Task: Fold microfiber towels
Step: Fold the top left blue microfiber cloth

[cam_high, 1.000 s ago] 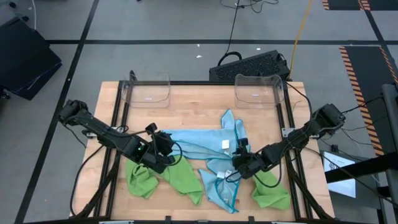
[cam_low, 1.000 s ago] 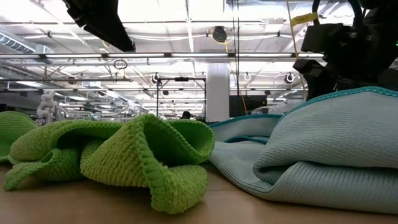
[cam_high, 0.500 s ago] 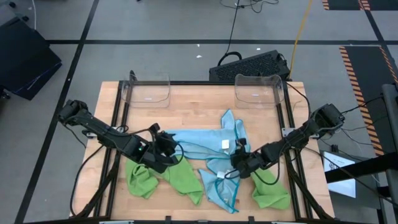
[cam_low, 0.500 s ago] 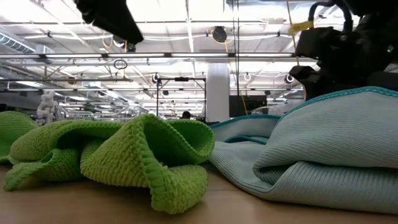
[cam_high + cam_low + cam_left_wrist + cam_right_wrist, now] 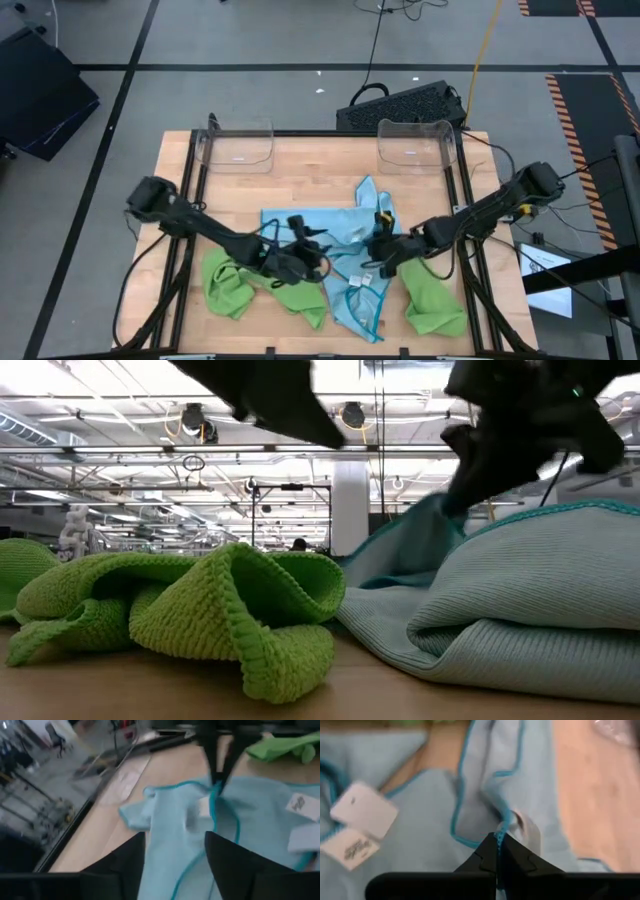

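Blue towel (image 5: 485, 800) teal edge, right gripper (image 5: 498, 851) pinching

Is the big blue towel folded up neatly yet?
No. The blue towel lies rumpled and bunched, and the right gripper pinches its teal edge.

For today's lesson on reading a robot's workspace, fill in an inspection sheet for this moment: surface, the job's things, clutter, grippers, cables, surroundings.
Surface: wooden table, bare at the far side.
Job's things: light blue towels spread and bunched mid-table; lime green towels crumpled along the near edge, one more at near right.
Clutter: two clear bins at the far edge.
Grippers: left gripper open over the blue towels; right gripper shut on a teal-edged blue towel hem.
Cables: dark leads run along both arms; a black cable and a yellow one cross the floor.
Surroundings: a dark keyboard-like unit behind the table; striped floor tape.
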